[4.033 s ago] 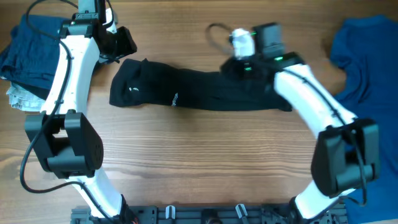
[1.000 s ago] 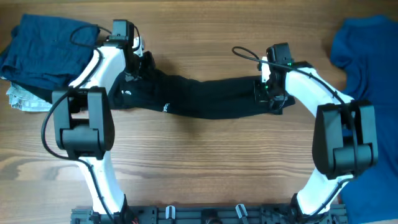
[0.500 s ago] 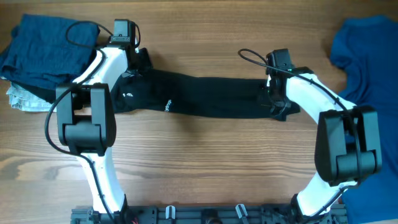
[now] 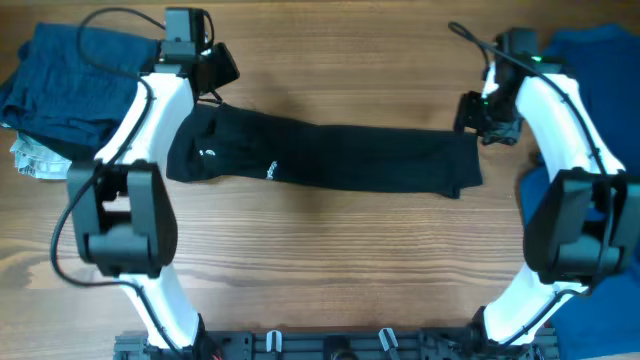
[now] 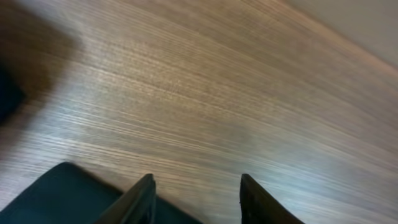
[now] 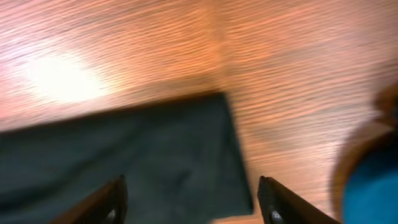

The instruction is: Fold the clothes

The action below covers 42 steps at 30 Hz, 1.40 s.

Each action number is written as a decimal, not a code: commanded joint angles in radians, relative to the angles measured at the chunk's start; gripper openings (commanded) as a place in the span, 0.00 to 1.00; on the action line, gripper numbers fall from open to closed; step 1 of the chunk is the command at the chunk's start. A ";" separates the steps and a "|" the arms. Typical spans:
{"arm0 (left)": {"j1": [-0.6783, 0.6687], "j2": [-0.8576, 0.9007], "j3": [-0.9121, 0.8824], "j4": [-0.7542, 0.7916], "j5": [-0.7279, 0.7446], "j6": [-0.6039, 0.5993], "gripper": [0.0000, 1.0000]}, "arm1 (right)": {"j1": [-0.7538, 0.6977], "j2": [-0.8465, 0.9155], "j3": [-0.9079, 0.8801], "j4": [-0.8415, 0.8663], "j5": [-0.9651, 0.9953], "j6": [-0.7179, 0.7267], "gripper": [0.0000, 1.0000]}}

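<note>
A black shirt (image 4: 330, 158) lies as a long folded strip across mid-table, the left gripper (image 4: 212, 70) and right gripper (image 4: 476, 114) spread and empty over its ends, so the next move is probably pinching one end to fold it across.

From above, the light is bright and even, and the wooden table (image 4: 330, 260) is sharp with only faint, soft shadows by the arms, though the black shirt (image 4: 340, 160) shows as a near-featureless dark mass. The left wrist view is softer, its grain smeared, with a pale sheen mid-frame and a dim upper left corner. The right wrist view is blurred and orange-tinted, with washed-out glare on the wood at upper left and the royal-blue shirt (image 6: 373, 186) a fuzzy smear.
</note>
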 commanded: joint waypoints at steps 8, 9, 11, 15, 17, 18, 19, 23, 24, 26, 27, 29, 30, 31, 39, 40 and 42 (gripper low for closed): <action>0.143 -0.023 0.007 -0.158 -0.036 -0.058 0.63 | -0.063 -0.003 -0.372 0.351 -0.216 -0.156 0.69; 0.152 -0.023 0.007 -0.166 -0.036 -0.058 0.64 | -0.062 -0.003 -0.399 0.371 -0.222 -0.154 0.69; 0.161 -0.023 0.007 -0.173 -0.036 -0.058 0.64 | -0.062 -0.003 -0.443 0.402 -0.206 -0.155 0.64; 0.162 -0.023 0.007 -0.178 -0.036 -0.058 0.64 | -0.061 -0.003 -0.509 0.484 -0.211 -0.156 0.18; 0.162 -0.023 0.007 -0.183 -0.036 -0.058 0.65 | -0.061 -0.003 -0.511 0.497 -0.211 -0.156 0.12; 0.163 -0.023 0.007 -0.187 -0.036 -0.058 0.65 | -0.061 -0.003 -0.511 0.502 -0.211 -0.156 0.13; 0.163 -0.023 0.007 -0.191 -0.036 -0.058 0.65 | -0.061 -0.003 -0.511 0.507 -0.211 -0.162 0.12; 0.165 -0.023 0.007 -0.191 -0.037 -0.050 0.60 | -0.078 -0.004 -0.420 0.495 -0.196 -0.162 0.04; 0.169 -0.023 0.007 -0.192 -0.036 -0.050 0.59 | -0.090 -0.004 -0.372 0.455 -0.196 -0.163 0.04; 0.181 -0.023 0.007 -0.214 -0.035 -0.050 0.56 | -0.123 -0.004 -0.282 0.396 -0.195 -0.167 0.04; 0.185 -0.023 0.007 -0.232 -0.036 -0.050 0.55 | -0.145 -0.004 -0.254 0.385 -0.195 -0.167 0.04; 0.192 -0.023 0.007 -0.258 -0.036 -0.049 0.55 | -0.195 -0.004 -0.244 0.400 -0.193 -0.171 0.04; 0.195 -0.023 0.007 -0.258 -0.036 -0.047 0.55 | -0.216 -0.004 -0.244 0.403 -0.192 -0.174 0.04; 0.198 -0.023 0.007 -0.258 -0.035 -0.047 0.55 | -0.238 -0.004 -0.244 0.409 -0.192 -0.189 0.04; 0.203 -0.023 0.007 -0.288 -0.036 -0.047 0.56 | -0.291 -0.004 -0.155 0.351 -0.293 -0.164 0.04; 0.203 -0.023 0.007 -0.294 -0.036 -0.047 0.56 | -0.278 -0.004 -0.101 0.294 -0.306 -0.129 0.04; 0.203 -0.023 0.007 -0.307 -0.036 -0.047 0.56 | -0.233 -0.004 -0.005 0.187 -0.308 -0.107 0.04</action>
